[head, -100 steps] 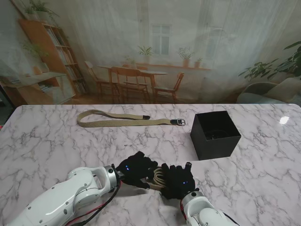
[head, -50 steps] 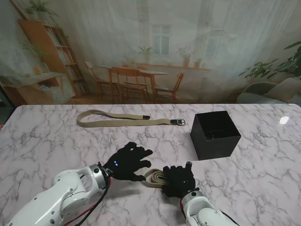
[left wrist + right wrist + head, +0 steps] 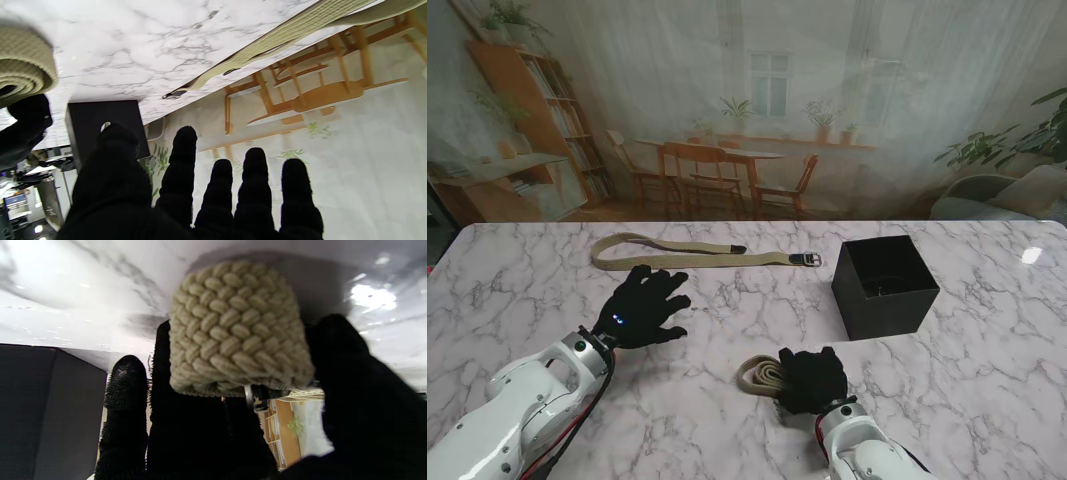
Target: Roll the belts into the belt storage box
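From the stand, the right hand [image 3: 811,379] grips the rolled woven belt [image 3: 759,375] at six o'clock on the marble table [image 3: 517,290], the black belt storage box [image 3: 884,286] sits at three o'clock, and the left hand [image 3: 641,307], fingers spread and empty, hovers at nine o'clock just short of the flat belt [image 3: 697,253] at eleven. The left wrist view shows splayed fingertips [image 3: 254,160] holding nothing, with the flat belt beyond. The right wrist view shows fingers [image 3: 126,380] clasped around the braided roll.

The stand camera looks down across the white marble table [image 3: 987,400]. Each wrist camera looks along black gloved fingers [image 3: 255,186], inverted, near the tabletop. All share the square black storage box [image 3: 884,286].
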Motion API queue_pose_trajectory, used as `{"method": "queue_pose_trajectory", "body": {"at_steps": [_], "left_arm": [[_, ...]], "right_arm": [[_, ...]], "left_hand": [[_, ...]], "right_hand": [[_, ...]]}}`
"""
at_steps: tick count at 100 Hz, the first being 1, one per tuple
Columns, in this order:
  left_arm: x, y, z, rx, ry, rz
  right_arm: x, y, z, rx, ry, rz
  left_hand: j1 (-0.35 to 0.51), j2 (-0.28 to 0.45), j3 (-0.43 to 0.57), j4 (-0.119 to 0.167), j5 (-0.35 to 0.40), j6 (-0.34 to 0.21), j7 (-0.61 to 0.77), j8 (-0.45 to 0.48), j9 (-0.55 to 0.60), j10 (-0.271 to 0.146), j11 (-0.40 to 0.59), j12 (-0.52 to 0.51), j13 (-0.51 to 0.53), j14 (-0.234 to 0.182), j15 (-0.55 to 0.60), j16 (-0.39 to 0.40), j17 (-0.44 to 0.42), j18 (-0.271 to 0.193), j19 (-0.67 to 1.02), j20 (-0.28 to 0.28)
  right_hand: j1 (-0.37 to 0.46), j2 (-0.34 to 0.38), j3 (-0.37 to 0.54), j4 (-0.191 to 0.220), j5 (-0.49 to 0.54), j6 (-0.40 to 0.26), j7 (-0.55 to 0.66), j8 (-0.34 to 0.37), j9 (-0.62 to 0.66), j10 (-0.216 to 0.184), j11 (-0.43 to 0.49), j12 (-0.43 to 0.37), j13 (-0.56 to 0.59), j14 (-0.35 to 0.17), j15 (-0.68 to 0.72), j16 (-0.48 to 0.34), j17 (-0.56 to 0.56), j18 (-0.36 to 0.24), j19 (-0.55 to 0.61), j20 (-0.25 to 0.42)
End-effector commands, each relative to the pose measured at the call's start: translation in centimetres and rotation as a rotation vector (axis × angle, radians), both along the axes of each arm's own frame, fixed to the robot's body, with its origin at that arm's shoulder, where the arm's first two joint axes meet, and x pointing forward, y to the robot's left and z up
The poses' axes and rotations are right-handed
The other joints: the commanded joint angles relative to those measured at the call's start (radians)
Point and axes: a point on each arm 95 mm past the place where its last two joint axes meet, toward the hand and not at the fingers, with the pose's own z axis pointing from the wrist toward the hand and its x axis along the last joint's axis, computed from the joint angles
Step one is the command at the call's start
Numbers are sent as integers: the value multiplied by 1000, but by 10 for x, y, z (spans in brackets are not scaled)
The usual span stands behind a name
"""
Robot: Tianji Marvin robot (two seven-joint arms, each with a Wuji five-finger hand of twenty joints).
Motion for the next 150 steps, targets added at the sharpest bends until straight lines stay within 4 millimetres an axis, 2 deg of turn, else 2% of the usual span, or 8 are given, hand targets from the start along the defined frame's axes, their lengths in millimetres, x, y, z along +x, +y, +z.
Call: {"method": "queue_pose_trajectory", "body": {"at_steps": [1, 24, 49, 64, 80, 115, 132, 150], "left_arm": [[2, 12, -9, 20, 18, 43], [7, 26, -12, 29, 3, 94], [16, 41, -22, 47, 17, 160], [22, 50, -28, 60, 31, 204], [25, 56, -32, 62, 39, 237], [25, 58, -33, 73, 45, 245], [24, 59, -33, 72, 40, 252], [24, 59, -33, 72, 40, 253]], "right_arm": [[-3, -3, 3, -2, -20, 2], [-3, -16, 35, 11, -137, 27], [0, -39, 92, -14, -333, 48], [14, -62, 119, -73, -462, 47], [39, -91, 140, -173, -548, 17], [87, -147, 172, -384, -620, -57], [103, -161, 170, -493, -593, -44], [114, -165, 159, -576, -534, -10]], "left_hand": [[0, 40, -17, -13, 12, 3, -14, 4, 2, 14, -16, -8, -3, 10, -27, 4, -18, 32, -34, 9], [-2, 45, -18, -13, 14, 3, -19, 7, 8, 10, -20, -8, 0, 10, -29, 3, -17, 35, -38, 8], [-1, 53, -18, -13, 18, 5, -18, 11, 13, 10, -20, -6, 2, 9, -29, 4, -17, 35, -39, 8], [1, 58, -18, -13, 21, 6, -18, 12, 15, 11, -20, -5, 2, 11, -30, 5, -17, 35, -39, 8], [1, 63, -19, -14, 21, 7, -21, 11, 28, 10, -17, -4, 4, 12, -30, 6, -17, 35, -39, 8], [5, 80, -21, -15, 32, 6, -41, -1, 47, 7, -20, -3, -10, 16, -48, -9, -25, 44, -78, -11], [7, 81, -21, -15, 35, 7, -45, -3, 52, 8, -21, -3, -12, 16, -49, -12, -27, 45, -88, -15], [6, 81, -22, -15, 36, 6, -48, -4, 55, 7, -21, -2, -13, 17, -49, -14, -28, 45, -93, -17]], "right_hand": [[175, 59, 192, 40, 80, -200, 137, 3, 94, -90, 110, 49, 44, -24, 54, 23, 21, 1, 35, 19], [197, 63, 208, 32, 124, -224, 138, 1, 121, -86, 106, 59, 57, -15, 71, 37, 33, 1, 57, 37], [213, 69, 211, 30, 147, -260, 143, 14, 131, -90, 102, 70, 52, -10, 77, 47, 35, -7, 74, 57], [218, 63, 214, 31, 160, -264, 144, 17, 143, -92, 91, 71, 59, -12, 69, 47, 41, -4, 67, 59], [222, 56, 221, 31, 172, -273, 146, 17, 155, -100, 82, 73, 72, -18, 54, 48, 60, -1, 51, 54], [222, 52, 219, 31, 180, -305, 145, 17, 159, -112, 68, 74, 74, -26, 29, 49, 64, -9, 37, 49], [218, 44, 221, 31, 193, -337, 139, 15, 161, -121, 55, 72, 69, -32, 11, 50, 61, -17, 19, 44], [211, 42, 220, 30, 202, -371, 132, 17, 164, -135, 38, 73, 69, -42, -10, 49, 59, -32, 4, 41]]}}
